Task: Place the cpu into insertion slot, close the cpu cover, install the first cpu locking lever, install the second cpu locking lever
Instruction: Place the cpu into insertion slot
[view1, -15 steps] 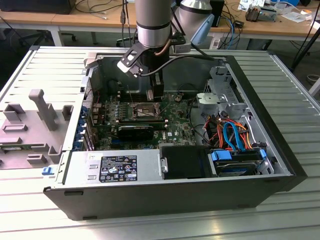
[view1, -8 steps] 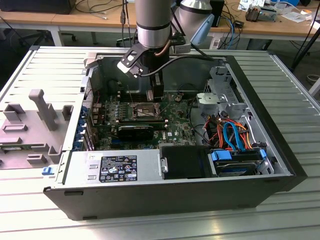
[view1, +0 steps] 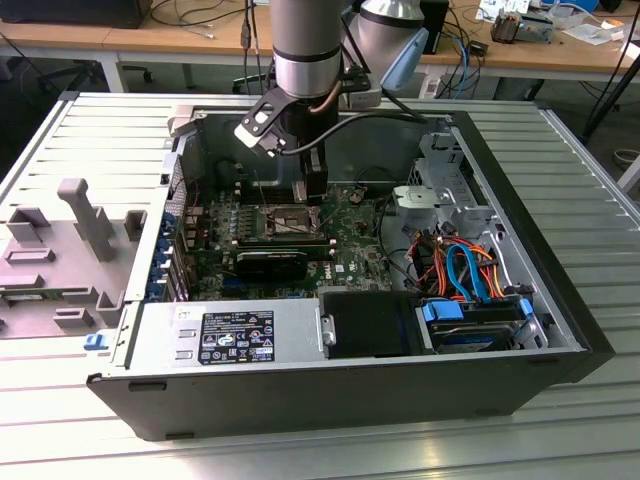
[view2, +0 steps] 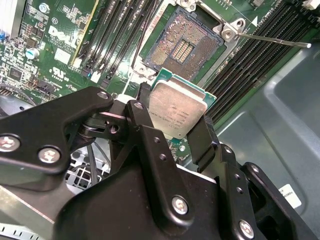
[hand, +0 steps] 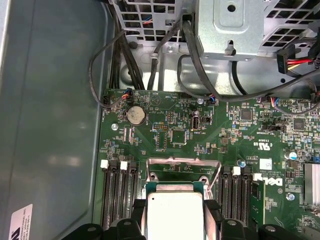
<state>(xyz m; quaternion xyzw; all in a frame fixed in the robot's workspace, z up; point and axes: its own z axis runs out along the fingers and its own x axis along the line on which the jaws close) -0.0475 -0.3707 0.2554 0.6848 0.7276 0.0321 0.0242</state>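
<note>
Starting at the exterior view's left: a grey plastic fixture block (view1: 62, 250) sits on the ribbed silver metal desk (view1: 585, 170), right beside the open black computer case (view1: 330, 400). Inside, the silver power supply box (view1: 225, 338) wears a black printed label. Moving along, the black two-finger tool (view1: 313, 192) hangs over the green motherboard (view1: 350, 255), above the small square dark insertion slot (view1: 289, 219). Further right, well clear of it, are a grey metal drive cage (view1: 445, 190) and a tangle of orange and blue cables (view1: 465, 270).

The second wrist view has the good stuff: the tool is clamped on two opposite edges of the small flat square silver-topped cpu (view2: 177, 107), held in the air apart from the slot. The slot lies uncovered, contacts showing. Long black memory slots (view2: 120, 35) flank it, and a thin silver metal rod (view2: 270, 39) pokes out from its corner.

The first wrist view adds the thin silver cpu cover (hand: 182, 161) just past the chip, a round silver coin battery (hand: 135, 115) and a white printed sticker (hand: 20, 222) on the case wall.
</note>
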